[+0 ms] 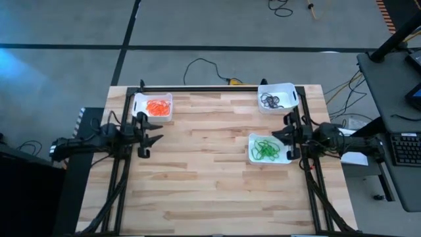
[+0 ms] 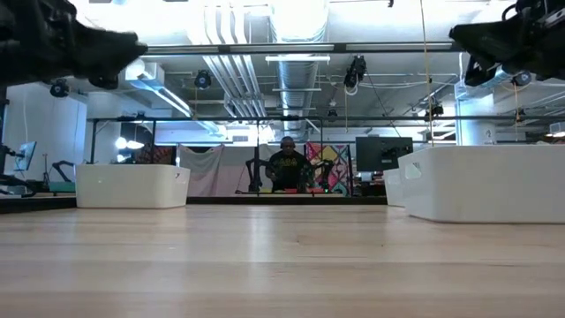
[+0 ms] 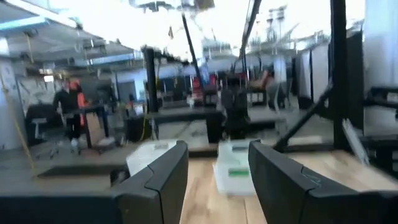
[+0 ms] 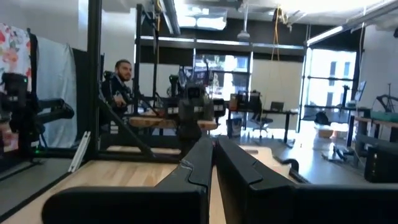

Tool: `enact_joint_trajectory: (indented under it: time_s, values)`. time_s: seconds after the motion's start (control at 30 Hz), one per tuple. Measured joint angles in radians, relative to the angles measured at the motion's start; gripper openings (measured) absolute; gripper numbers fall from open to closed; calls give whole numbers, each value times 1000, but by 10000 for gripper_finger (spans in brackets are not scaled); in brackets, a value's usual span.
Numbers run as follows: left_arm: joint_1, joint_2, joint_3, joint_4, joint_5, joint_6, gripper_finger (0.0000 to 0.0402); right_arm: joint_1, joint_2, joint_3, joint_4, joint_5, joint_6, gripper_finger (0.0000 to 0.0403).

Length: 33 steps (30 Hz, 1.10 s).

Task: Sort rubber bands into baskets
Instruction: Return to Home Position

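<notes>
The orange bands point(image 1: 156, 107) lie in the far-left basket point(image 1: 137, 99). The dark bands point(image 1: 271, 101) lie in the far-right basket point(image 1: 293, 92). The green bands point(image 1: 266, 149) lie in the near-right basket point(image 1: 250, 158).

The left gripper point(image 1: 155, 133) hovers near the far-left basket, fingers apart, empty. The right gripper point(image 1: 276, 135) hovers between the two right baskets, fingers together, empty.

Even overhead light falls on the desk point(image 1: 217, 171) in the high view: the wood is bright and the shadows under the arms are faint and short. In the low view the ceiling lamps point(image 2: 296, 18) glare white, leaving the arms as dark silhouettes. Glare washes out the ceiling above the left pincer point(image 3: 217, 152). Daylight from the windows point(image 4: 326, 74) backlights the dark right pincer point(image 4: 214, 148).
</notes>
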<state>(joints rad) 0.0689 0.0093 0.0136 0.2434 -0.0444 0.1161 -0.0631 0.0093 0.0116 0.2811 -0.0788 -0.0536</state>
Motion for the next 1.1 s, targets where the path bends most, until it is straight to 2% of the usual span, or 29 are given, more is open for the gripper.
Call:
enact_joint_trajectory:
  time_s: [0.13, 0.43, 0.67, 0.97, 1.1]
  values:
    - [0, 0, -3, -17, 1, 16, 154, 0, 0, 0, 8, 0, -10, 13]
    - [0, 19, -3, -97, 1, 32, 154, 0, 0, 0, -147, 0, 28, 13]
    - [0, 42, -3, -112, 2, 3, 154, 0, -1, -1, -138, -3, 9, 13]
    - [0, 45, -3, -112, 3, 2, 154, 0, -8, -1, -165, -87, 12, 13]
    - [0, 48, -3, -112, 3, -2, 154, 0, 6, -1, -233, -86, 90, 13]
